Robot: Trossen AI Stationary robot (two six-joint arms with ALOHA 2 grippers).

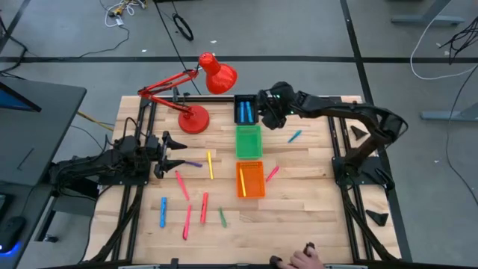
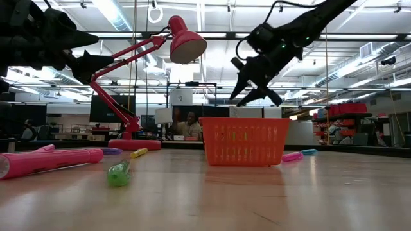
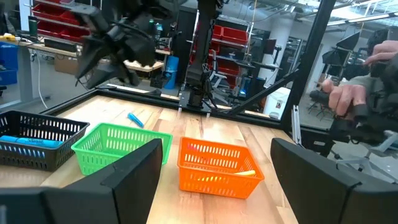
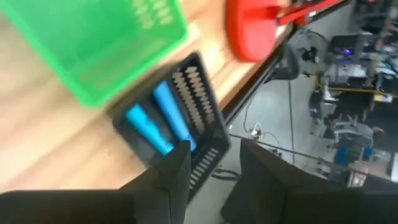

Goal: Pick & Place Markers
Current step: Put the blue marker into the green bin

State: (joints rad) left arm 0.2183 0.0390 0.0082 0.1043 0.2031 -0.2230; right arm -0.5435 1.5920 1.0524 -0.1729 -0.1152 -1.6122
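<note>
Open jaws, orange basket (image 3: 219, 167) with yellow marker (image 3: 247, 173), green basket (image 3: 115, 147), black basket (image 3: 38, 138)

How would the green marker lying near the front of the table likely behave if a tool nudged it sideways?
The green marker looks round-bodied and lies flat on the smooth wooden table, so it would probably roll rather than slide. It seems stiff plastic, unlikely to bend. Being short and thin, it is probably light and easily knocked away.

Bright ceiling strips (image 2: 115, 13) glare overhead; the right wrist view is motion-blurred.
</note>
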